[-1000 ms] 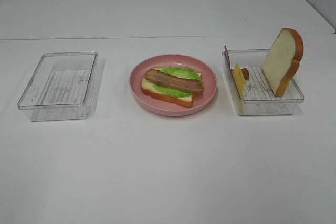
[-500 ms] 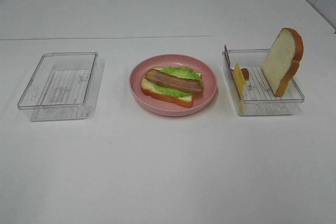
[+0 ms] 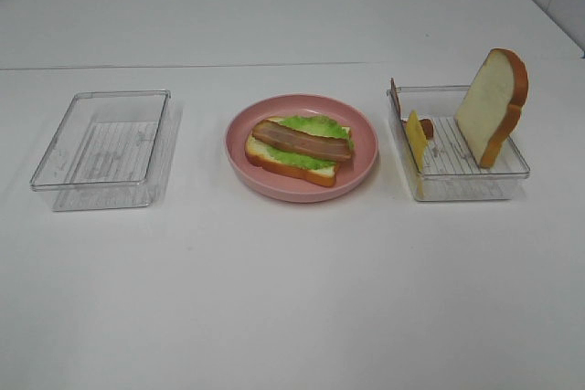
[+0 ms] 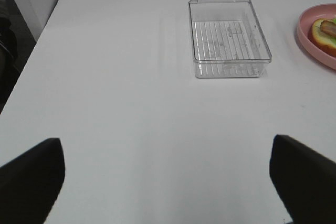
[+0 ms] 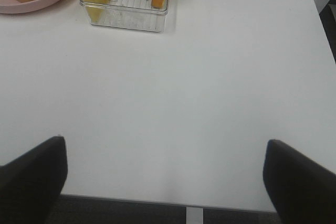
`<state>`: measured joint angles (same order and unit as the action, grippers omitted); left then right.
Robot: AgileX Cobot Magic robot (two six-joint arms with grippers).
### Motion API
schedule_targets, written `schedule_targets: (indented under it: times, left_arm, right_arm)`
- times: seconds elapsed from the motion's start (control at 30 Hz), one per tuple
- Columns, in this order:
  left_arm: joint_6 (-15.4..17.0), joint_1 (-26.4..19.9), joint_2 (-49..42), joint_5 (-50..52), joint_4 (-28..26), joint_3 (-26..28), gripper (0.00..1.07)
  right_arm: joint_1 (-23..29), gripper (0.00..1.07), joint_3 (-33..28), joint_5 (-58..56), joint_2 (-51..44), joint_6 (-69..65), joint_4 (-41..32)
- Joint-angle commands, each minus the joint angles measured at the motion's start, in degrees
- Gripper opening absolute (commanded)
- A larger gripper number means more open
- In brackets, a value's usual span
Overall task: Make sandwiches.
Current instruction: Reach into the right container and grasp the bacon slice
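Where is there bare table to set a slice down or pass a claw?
Bare: the gap between the empty left tray and pink plate; a much narrower gap between plate and right tray; the whole near strip of table in front of all three. Crowded: right tray, holding an upright bread slice and cheese; plate, under the open sandwich.

worktop (image 3: 292, 299): white | plate (image 3: 364, 168): pink | lettuce (image 3: 315, 125): green | bacon (image 3: 302, 141): brown | cheese (image 3: 417, 138): yellow | trays (image 3: 101, 148): clear, ribbed

Clear, ribbed plastic trays (image 3: 110, 148) on a smooth white table (image 3: 292, 299); smooth pink plate (image 3: 302, 194), faint sheen; matt bread slice (image 3: 489, 102).
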<state>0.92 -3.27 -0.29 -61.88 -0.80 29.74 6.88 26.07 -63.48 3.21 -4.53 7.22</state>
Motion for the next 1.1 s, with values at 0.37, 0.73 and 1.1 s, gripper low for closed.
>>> schedule_targets:
  times: [0.37, 0.73, 1.1]
  left_arm:
    - [0.2, -0.1, -0.7, 0.4, -0.5, -0.1, 0.98]
    - [0.2, -0.1, -0.7, 0.4, -0.5, -0.1, 0.98]
    - [0.2, -0.1, -0.7, 0.4, -0.5, -0.1, 0.98]
  right_arm:
    - [-0.3, 0.99, -0.1, 0.3, -0.1, 0.3, 0.1]
    - [-0.3, 0.99, 1.4, 2.1, 1.4, 0.3, 1.1]
    - [-0.3, 0.99, 7.7, 14.6, 20.7, 0.3, 1.4]
